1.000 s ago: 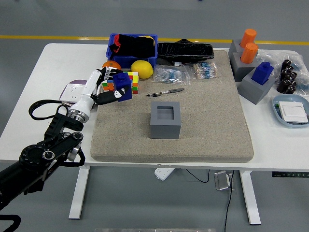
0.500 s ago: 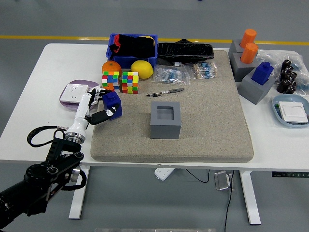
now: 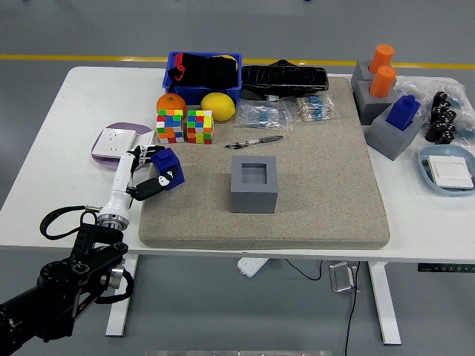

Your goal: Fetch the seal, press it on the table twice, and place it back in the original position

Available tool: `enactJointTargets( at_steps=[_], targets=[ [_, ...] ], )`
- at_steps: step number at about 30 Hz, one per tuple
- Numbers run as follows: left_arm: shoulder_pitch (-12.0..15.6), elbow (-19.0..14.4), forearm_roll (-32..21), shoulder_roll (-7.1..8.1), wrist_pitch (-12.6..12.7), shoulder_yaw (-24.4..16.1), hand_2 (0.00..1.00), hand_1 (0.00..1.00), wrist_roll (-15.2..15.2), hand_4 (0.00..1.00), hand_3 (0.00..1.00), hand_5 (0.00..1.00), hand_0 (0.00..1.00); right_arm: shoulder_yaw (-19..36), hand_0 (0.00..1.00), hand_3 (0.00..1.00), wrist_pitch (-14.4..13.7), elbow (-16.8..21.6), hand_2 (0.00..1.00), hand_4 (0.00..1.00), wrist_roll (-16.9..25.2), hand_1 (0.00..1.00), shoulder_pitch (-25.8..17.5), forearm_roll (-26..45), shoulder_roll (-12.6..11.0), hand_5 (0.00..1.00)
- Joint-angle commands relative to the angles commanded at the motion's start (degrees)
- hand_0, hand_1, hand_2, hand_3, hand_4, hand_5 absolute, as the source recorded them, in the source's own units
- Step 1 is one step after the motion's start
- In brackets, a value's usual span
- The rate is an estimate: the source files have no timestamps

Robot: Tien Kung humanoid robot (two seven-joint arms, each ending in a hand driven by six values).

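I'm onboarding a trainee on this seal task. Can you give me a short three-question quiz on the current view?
1. True or false: the left robot hand holds the blue seal.
2. Where is that seal? A) over the mat's left edge; B) inside the grey holder; C) in the blue bin.
3. Fill in: the grey holder's square socket is ____.

Key: 1 true; 2 A; 3 empty.
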Motion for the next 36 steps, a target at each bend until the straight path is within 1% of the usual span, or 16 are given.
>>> enactJointTargets(
  at_steps=[5, 9, 13, 14, 15, 18, 22, 24, 27, 31, 36],
  targets=[
    [-0.21, -3.45, 1.43, 0.65, 0.15, -1.58, 0.455, 0.546, 0.25, 0.626, 0.61, 0.002, 0.762, 0.2, 0.842, 0.725, 0.01, 0.04, 0.76, 0.782, -0.01, 0.77, -0.05, -0.1, 0.04, 0.378],
    [-0.92, -7.69, 3.57, 1.68, -0.07, -2.67, 0.455, 0.546, 1.2, 0.626, 0.61, 0.002, 0.762, 0.35, 0.842, 0.725, 0.05, 0.1, 0.76, 0.782, -0.01, 0.77, -0.01, -0.14, 0.08, 0.378],
    [-1.92, -12.76, 6.79, 3.12, -2.03, -2.8, 0.455, 0.545, 4.18, 0.627, 0.61, 0.002, 0.765, 0.61, 0.843, 0.724, 0.06, 0.06, 0.76, 0.783, -0.03, 0.77, -0.03, -0.14, 0.11, 0.377],
    [-2.32, -14.16, 7.45, 3.72, -3.16, -2.38, 0.455, 0.545, 5.4, 0.627, 0.61, 0.002, 0.765, 0.74, 0.843, 0.724, 0.04, 0.04, 0.76, 0.783, -0.04, 0.77, 0.0, -0.17, 0.09, 0.377],
    [-2.69, -15.88, 7.58, 4.27, -4.3, -1.89, 0.455, 0.545, 6.64, 0.627, 0.61, 0.002, 0.765, 0.86, 0.843, 0.724, 0.03, 0.05, 0.76, 0.783, -0.03, 0.77, 0.04, -0.18, 0.06, 0.377],
    [-3.52, -20.22, 7.35, 5.3, -6.71, -0.51, 0.455, 0.544, 9.18, 0.625, 0.609, 0.002, 0.767, 1.16, 0.843, 0.725, 0.01, 0.03, 0.76, 0.786, -0.03, 0.77, 0.08, -0.27, 0.01, 0.378],
    [-5.07, -24.05, 7.85, 6.05, -8.89, 1.91, 0.457, 0.547, 11.34, 0.627, 0.611, 0.002, 0.771, 1.16, 0.843, 0.727, 0.04, 0.04, 0.76, 0.788, -0.04, 0.77, 0.11, -0.24, 0.02, 0.38],
    [-5.71, -24.74, 8.96, 5.98, -10.05, 2.51, 0.457, 0.547, 12.33, 0.627, 0.611, 0.002, 0.771, 1.13, 0.843, 0.727, 0.07, 0.08, 0.76, 0.788, -0.05, 0.77, 0.17, -0.25, -0.03, 0.38],
    [-6.81, -25.24, 8.34, 5.47, -11.05, 3.32, 0.457, 0.547, 13.15, 0.627, 0.611, 0.002, 0.771, 1.1, 0.843, 0.727, 0.04, 0.09, 0.76, 0.788, -0.05, 0.77, 0.21, -0.22, -0.06, 0.38],
    [-8.24, -24.97, 8.05, 4.46, -11.36, 4.86, 0.459, 0.548, 13.3, 0.629, 0.611, 0.002, 0.771, 0.85, 0.843, 0.727, 0.04, 0.08, 0.76, 0.788, -0.06, 0.77, 0.27, -0.14, -0.11, 0.382],
    [-9.57, -23.24, 7.74, 3.15, -11.21, 6.44, 0.462, 0.55, 13.2, 0.63, 0.613, 0.002, 0.774, 0.93, 0.843, 0.727, 0.04, 0.09, 0.761, 0.79, -0.06, 0.77, 0.47, -0.1, -0.08, 0.383]
  ],
)
